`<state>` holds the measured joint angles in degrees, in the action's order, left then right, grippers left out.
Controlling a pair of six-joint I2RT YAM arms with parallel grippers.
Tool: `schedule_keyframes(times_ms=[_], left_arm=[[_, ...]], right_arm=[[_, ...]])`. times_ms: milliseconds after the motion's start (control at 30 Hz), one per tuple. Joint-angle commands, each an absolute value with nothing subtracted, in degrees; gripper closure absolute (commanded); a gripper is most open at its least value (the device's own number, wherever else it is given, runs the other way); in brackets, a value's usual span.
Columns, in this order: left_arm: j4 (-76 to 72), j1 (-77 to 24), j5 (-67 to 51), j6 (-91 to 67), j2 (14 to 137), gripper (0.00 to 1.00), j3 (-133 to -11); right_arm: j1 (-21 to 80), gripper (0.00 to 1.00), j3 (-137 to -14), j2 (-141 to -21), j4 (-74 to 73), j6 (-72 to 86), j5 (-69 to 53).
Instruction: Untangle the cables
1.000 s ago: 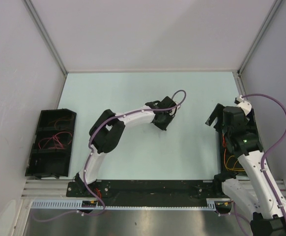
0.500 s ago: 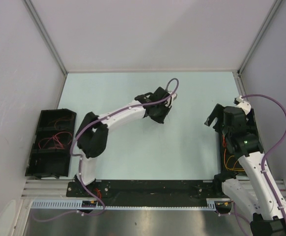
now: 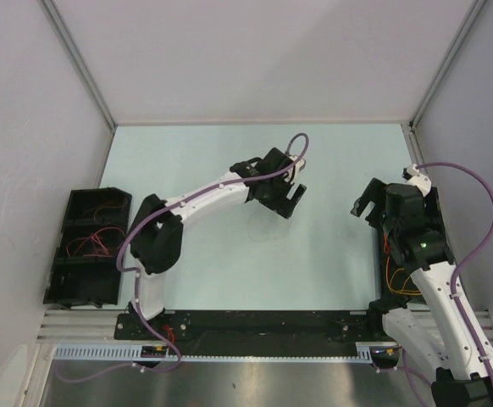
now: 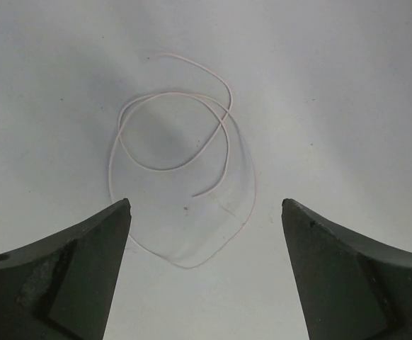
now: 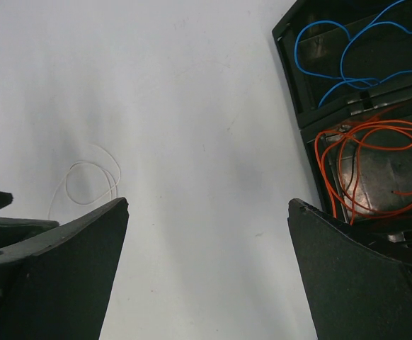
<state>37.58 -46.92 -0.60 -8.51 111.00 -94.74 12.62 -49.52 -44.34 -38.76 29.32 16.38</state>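
a: where is the pale, hair-fine wire (image 4: pixel 185 159)?
b: curled in a loose loop on the pale table (image 4: pixel 347 85), alone, right under the left gripper (image 4: pixel 204 204). its fingers are spread wide, clasping nothing. judged: laid apart to stay clear of the others.
a: the others?
b: the right wrist view alone shows blue wire (image 5: pixel 347 53) and orange wire (image 5: pixel 376 159) in separate compartments of a black tray (image 5: pixel 294 85). the right gripper (image 5: pixel 208 202) gapes empty. only the overhead shows red wires (image 3: pixel 94 242) in a second black tray (image 3: pixel 81 292), far left.
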Motion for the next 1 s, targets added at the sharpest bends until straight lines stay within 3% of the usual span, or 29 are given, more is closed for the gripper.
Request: schedule_keyframes(times_ms=[0,967], left_arm=[[34.2,-47.64,-0.53,-8.0,113.81,0.09,-96.24],[23.82,-50.98,8.17,-14.59,127.53,0.53,-98.0]], right_arm=[[12.39,0.0,-49.48,-43.68,-38.15,28.83,16.79],[11.95,0.0,-47.81,-45.18,-35.95,27.42,15.56]])
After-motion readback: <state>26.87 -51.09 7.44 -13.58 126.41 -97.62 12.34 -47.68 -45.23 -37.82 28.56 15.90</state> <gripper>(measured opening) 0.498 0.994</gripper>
